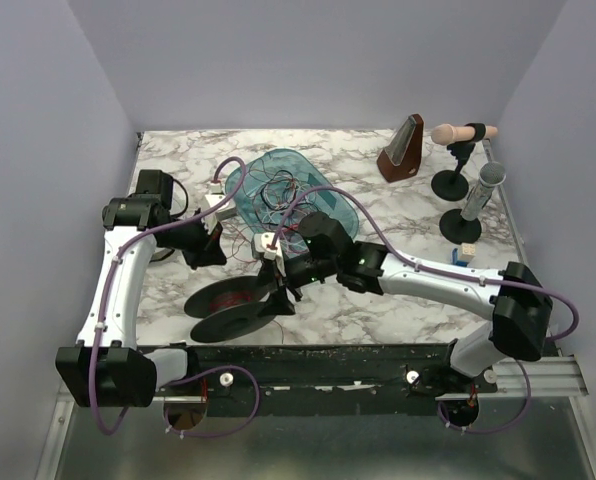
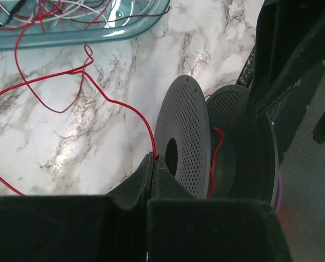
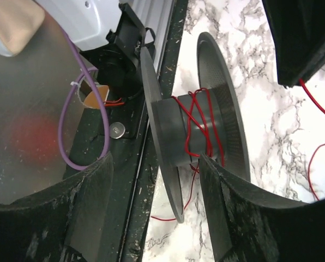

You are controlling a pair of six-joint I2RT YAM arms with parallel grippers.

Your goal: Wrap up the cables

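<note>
The cables [image 1: 278, 190] are thin red, white and black wires heaped in a teal tray [image 1: 240, 190]; the tray's edge shows in the left wrist view [image 2: 70, 35]. One red cable [image 2: 105, 101] runs from the tray over the marble to my left gripper [image 2: 153, 159], which is shut on it beside a black perforated spool [image 2: 187, 142]. The spool [image 1: 233, 305] lies on its side with several red turns on its hub [image 3: 198, 128]. My right gripper [image 3: 154, 161] is open and straddles the spool's near flange [image 3: 160, 158]. In the top view my left gripper [image 1: 208, 250] and my right gripper [image 1: 278, 290] flank the spool.
A brown metronome [image 1: 403, 150] and two black stands holding a peach-coloured rod and a clear silvery cylinder stand at the back right. A small blue and white block [image 1: 465, 255] lies by my right arm. A black rail [image 1: 328, 365] runs along the table's near edge.
</note>
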